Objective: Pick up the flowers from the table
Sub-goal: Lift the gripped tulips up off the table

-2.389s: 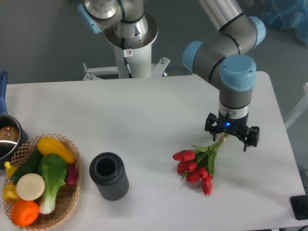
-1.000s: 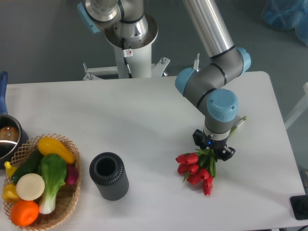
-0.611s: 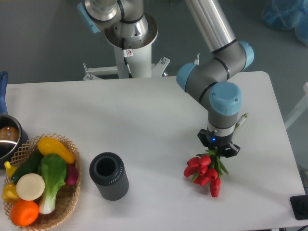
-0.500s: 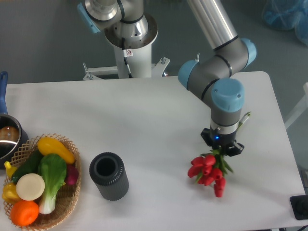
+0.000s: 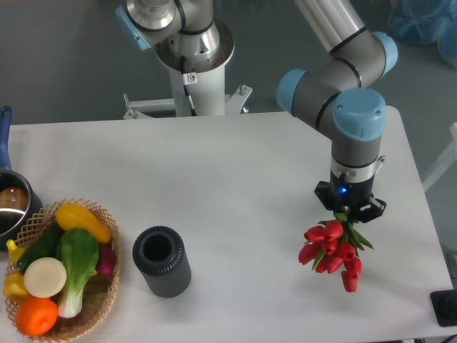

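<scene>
We see the claw (image 5: 350,208) clamped on the flowers' (image 5: 332,246) stems, red buds hanging below it over the right side of the white table (image 5: 228,186), black cylinder (image 5: 162,261) well apart to the left, basket of toy veggies (image 5: 61,268) at the left edge

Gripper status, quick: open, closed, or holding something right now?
Gripper: closed on the stems of the flowers, red buds hanging below it over the table.

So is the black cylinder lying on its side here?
No, the black cylinder stands upright on the table, its open top facing up, beside the vegetable basket.
</scene>
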You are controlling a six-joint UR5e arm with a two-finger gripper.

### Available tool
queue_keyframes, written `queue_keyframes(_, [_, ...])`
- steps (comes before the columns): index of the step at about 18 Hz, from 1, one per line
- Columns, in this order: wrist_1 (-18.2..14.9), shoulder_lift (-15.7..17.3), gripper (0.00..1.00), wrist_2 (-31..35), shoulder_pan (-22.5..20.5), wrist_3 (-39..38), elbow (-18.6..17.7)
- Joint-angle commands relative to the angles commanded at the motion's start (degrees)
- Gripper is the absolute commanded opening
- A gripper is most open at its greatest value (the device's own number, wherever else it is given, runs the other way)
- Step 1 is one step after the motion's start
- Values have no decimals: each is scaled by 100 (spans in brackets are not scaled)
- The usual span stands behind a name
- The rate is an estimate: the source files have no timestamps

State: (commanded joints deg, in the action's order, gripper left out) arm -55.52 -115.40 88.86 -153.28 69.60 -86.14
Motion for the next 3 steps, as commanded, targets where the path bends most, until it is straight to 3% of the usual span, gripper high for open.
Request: queue_keyframes(3, [-467,-17,0,9,9,27,220])
